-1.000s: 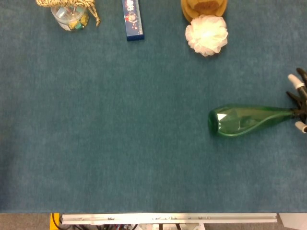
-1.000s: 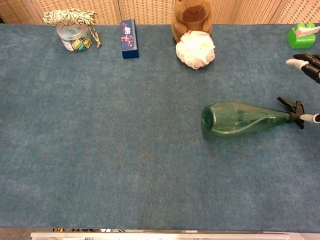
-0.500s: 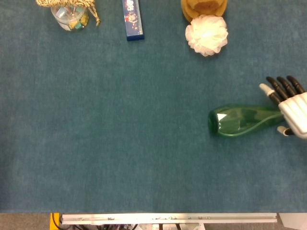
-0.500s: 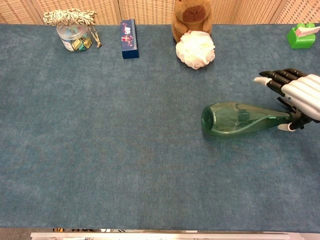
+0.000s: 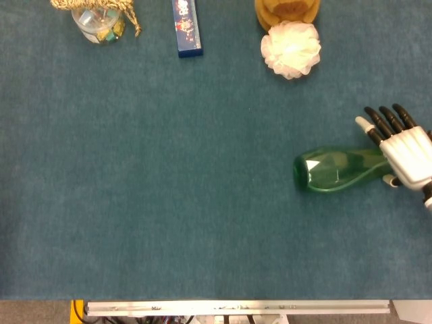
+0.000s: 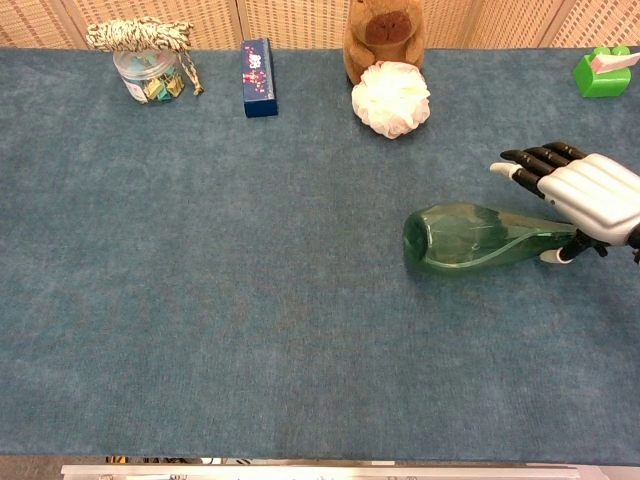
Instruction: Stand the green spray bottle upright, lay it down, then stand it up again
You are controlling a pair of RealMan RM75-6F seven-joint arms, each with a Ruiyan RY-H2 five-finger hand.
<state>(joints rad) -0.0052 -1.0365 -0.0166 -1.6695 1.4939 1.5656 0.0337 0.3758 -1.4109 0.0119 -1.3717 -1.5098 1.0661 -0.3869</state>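
Fingers (image 6: 528, 160) of the right hand (image 6: 590, 192) are stretched out and slightly apart, pointing toward the far-left, with the palm hovering over the bottle's neck; thumb tip (image 5: 389, 180) pokes out on the near side of the neck, so the hand straddles it but isn't closed on it — can't tell if anything actually touches. Left to right along the table's far edge: jar (image 6: 147, 72) with rope on top near the far-left corner, blue box (image 6: 258, 64) lying flat, brown plush (image 6: 383, 35) at the edge's middle with a white puff (image 6: 391, 98) touching its front, green block (image 6: 602, 70) at the far-right corner. All well apart from the work zone, likely just clutter. Bottle (image 6: 480, 236) lies on its side toward the right edge, about mid-depth on the table, base facing left, neck and sprayer head to the right under the hand. Lying flat like that fits a stand-up step; which of the two, I can't tell from this. Approach from the neck end makes sense: narrow part is easiest to wrap, and lifting it pivots the bottle on its base. Judgement: grasp not made yet; next is closing around the neck. Risk: smooth round body rolling off toward the near or far side as the fingers close. Left hand isn't visible in either view.
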